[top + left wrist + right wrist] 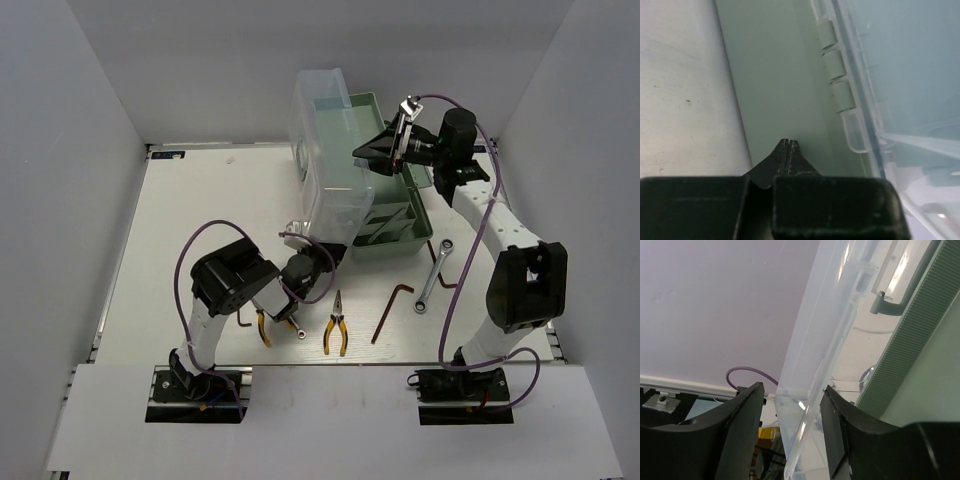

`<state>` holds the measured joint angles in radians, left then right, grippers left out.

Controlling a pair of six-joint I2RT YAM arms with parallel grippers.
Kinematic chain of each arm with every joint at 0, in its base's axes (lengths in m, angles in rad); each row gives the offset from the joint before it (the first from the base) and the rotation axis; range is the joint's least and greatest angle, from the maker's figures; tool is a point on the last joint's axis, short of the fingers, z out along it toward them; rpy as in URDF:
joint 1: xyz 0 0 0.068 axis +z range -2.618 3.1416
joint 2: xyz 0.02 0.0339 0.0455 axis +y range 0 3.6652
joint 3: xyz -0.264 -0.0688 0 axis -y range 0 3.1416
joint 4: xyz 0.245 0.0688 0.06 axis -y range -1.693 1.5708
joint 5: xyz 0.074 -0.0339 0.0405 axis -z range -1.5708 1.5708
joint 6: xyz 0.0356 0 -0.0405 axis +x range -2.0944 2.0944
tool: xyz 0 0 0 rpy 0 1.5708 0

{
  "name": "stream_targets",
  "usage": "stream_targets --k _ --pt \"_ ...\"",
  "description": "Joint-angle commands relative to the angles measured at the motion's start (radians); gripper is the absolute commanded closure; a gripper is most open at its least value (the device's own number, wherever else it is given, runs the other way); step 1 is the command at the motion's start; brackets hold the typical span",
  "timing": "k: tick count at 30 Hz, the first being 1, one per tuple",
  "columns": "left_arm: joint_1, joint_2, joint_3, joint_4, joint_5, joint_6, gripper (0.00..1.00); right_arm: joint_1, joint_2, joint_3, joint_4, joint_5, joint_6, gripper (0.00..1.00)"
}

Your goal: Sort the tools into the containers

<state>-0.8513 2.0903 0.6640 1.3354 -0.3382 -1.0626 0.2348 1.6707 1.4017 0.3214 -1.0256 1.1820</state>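
Note:
The pale green toolbox (398, 248) stands at the table's back, right of centre, with its clear lid (325, 150) raised. My right gripper (375, 150) is open, and the lid's edge (830, 330) runs between its fingers (794, 387). My left gripper (312, 262) is shut on nothing, its tips (788, 142) at the box's green outer wall (775, 75) by the lid's hinges. On the table lie yellow-handled pliers (336, 325), a second pair (263, 328) partly under my left arm, a silver wrench (434, 275) and a hex key (390, 312).
Another hex key (243, 318) lies under the left arm's cable, and a dark one (447, 284) sits beside the wrench. White walls close in the table on three sides. The green ribbed tray edge (920, 330) rises just right of my right fingers.

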Motion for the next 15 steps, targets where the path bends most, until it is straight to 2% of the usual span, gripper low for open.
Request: stream_targets --k 1,6,15 --pt "-0.008 -0.009 0.023 0.209 -0.002 0.023 1.00 0.032 -0.015 0.080 0.004 -0.036 -0.031 0.46" --pt "-0.008 0.001 -0.023 0.264 -0.011 0.023 1.00 0.058 -0.005 0.095 -0.036 -0.028 -0.065 0.46" --pt "-0.008 -0.099 -0.283 0.360 -0.082 0.004 1.00 0.116 -0.005 0.141 -0.235 0.005 -0.235 0.46"
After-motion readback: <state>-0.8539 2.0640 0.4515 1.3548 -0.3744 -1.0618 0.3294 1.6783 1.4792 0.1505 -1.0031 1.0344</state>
